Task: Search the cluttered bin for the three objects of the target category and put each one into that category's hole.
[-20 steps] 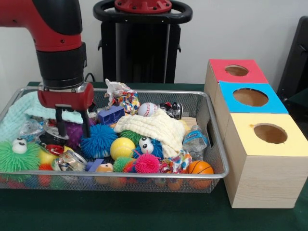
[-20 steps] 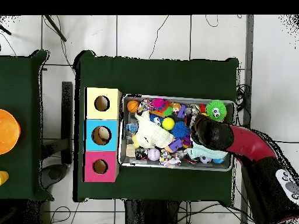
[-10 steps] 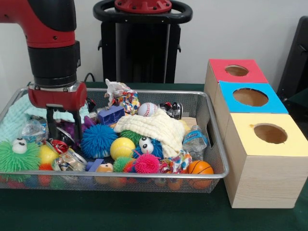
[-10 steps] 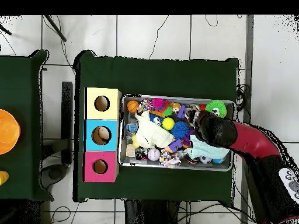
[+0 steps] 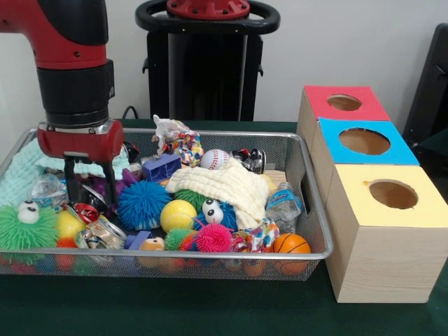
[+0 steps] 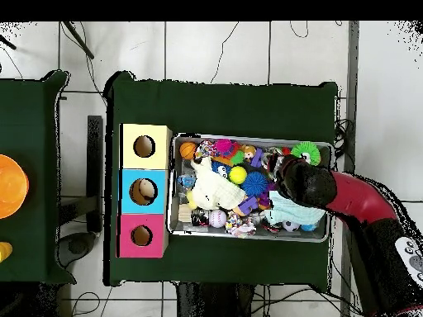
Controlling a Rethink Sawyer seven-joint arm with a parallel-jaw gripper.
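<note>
Hovering gripper, no legible labels

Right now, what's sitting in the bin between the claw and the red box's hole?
In the front view, between the claw and the hole lie a blue spiky ball, a cream cloth, a baseball and a small water bottle.

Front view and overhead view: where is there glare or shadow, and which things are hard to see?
Front view: even light, small glints on the bin rim and the crushed can, and the pincer tips are lost among clutter. Overhead view: flat light, the arm hides the pincer, and the red box's hole looks dark inside.
</note>
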